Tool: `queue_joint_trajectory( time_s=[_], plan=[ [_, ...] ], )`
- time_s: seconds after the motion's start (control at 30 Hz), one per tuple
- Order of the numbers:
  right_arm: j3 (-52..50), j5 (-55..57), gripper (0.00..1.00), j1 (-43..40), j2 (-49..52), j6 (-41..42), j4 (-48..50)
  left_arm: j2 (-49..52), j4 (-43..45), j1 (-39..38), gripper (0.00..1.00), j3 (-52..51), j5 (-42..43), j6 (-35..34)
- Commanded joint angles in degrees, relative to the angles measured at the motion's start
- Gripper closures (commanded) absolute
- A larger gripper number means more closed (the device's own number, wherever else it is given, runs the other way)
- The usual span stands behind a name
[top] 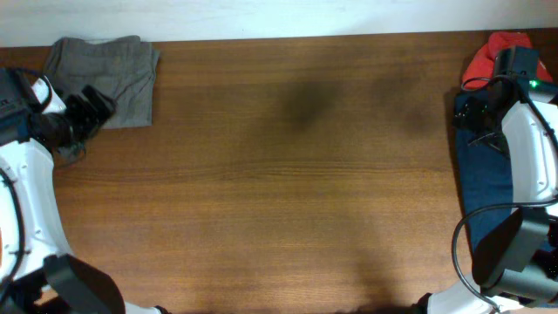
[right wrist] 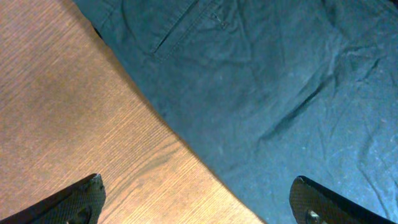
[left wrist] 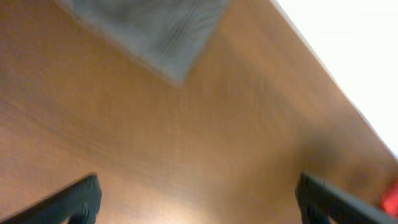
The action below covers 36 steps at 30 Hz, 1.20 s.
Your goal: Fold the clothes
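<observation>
- Right wrist view: the right gripper [right wrist: 199, 199] was spread wide, with nothing between its fingers [right wrist: 84, 198]. It hovered where the wooden table [right wrist: 68, 118] met the edge of the dark blue trousers [right wrist: 280, 93].
- The trousers lay flat and creased, with a pocket seam at their far end.
- Left wrist view: the left gripper [left wrist: 199, 202] was also wide open and empty, above bare wood. Beyond it, blurred, lay one corner of the grey garment [left wrist: 155, 31].
- Overhead view: the blue trousers lay along the table's right edge, partly under the right arm. Beyond them, a red garment [top: 495, 54] was bunched at the far right corner.
- The grey garment lay folded at the far left corner, and the left gripper was by its near edge.
</observation>
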Motion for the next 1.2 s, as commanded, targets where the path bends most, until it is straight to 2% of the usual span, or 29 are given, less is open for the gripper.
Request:
queue_joint_trajectory(
  time_s=[0.0,0.17,0.23,0.37,0.5,0.63,0.73,0.83,0.97,1.0,1.07,1.17],
  plan=[
    [0.37,0.74,0.02,-0.26,-0.48,0.26,-0.13,-7.06,-6.67,-0.17,0.01,-0.07,5.22,7.8],
    [0.37,0.74,0.02,-0.26,-0.48,0.26,-0.13,-15.26,-19.76,-0.2,0.01,-0.09,5.16,14.86],
    [0.37,0.74,0.02,-0.26,-0.48,0.26,-0.15,-16.52,-27.28,-0.42,0.01,-0.09,4.94,19.96],
    [0.37,0.74,0.02,-0.26,-0.48,0.26,-0.13,-16.52,-37.53,-0.39,0.01,-1.51,4.94,21.09],
    [0.37,0.74,0.02,-0.26,-0.48,0.26,-0.13,-16.52,-38.8,-0.39,0.01,-1.6,4.44,20.68],
    [0.37,0.74,0.02,-0.26,-0.48,0.26,-0.13,-16.52,-43.08,-0.48,0.01,-1.77,-1.53,20.68],
    [0.37,0.74,0.02,-0.26,-0.48,0.26,-0.13,-16.52,-42.8,-3.23,0.01,-2.69,-4.28,20.74],
    [0.37,0.74,0.02,-0.26,-0.48,0.26,-0.13,-17.38,-36.87,-8.92,0.01,-5.7,-4.46,21.55],
    [0.37,0.74,0.02,-0.26,-0.48,0.26,-0.13,-28.68,-15.43,-24.0,0.01,-18.47,-4.31,23.1],
    [0.37,0.74,0.02,-0.26,-0.48,0.26,-0.13,-31.12,-11.78,-25.62,0.01,-21.27,-4.31,24.04],
    [0.37,0.74,0.02,-0.26,-0.48,0.26,-0.15,-41.16,1.01,-28.0,0.01,-32.61,-4.33,25.53],
    [0.37,0.72,0.02,-0.26,-0.48,0.26,-0.13,-54.21,6.95,-27.98,0.01,-42.93,-4.33,25.49]
  ],
)
